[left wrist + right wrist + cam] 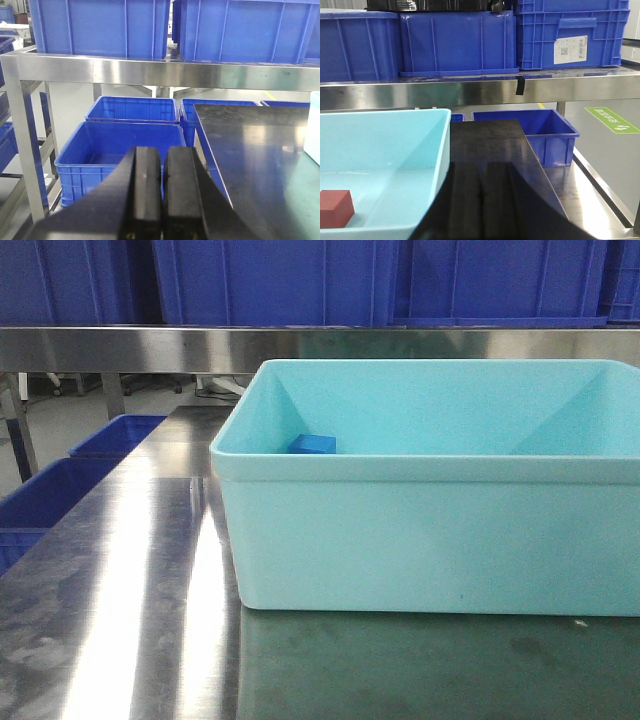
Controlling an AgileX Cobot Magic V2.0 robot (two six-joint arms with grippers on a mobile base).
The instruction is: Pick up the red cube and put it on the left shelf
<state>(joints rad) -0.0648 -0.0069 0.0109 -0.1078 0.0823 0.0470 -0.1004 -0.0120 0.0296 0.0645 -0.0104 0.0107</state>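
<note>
The red cube [335, 207] lies on the floor of the light turquoise tub [442, 150], at the bottom left of the right wrist view. My right gripper [481, 167] is shut and empty, just outside the tub's right wall and to the right of the cube. My left gripper [162, 151] is shut with nothing in it, off the table's left edge above the blue floor crates. The left shelf [150, 71] is a shiny steel rack whose rail runs across the upper view, with dark blue crates [100, 25] on it. In the front view the tub's wall [430, 540] hides the red cube.
A blue cube [312, 444] sits in the tub's far left part. The steel table [130, 590] holds the tub, with dark reflections [250, 150] on its top. Blue crates [120, 150] stand on the floor to the left, and another crate [550, 135] to the right.
</note>
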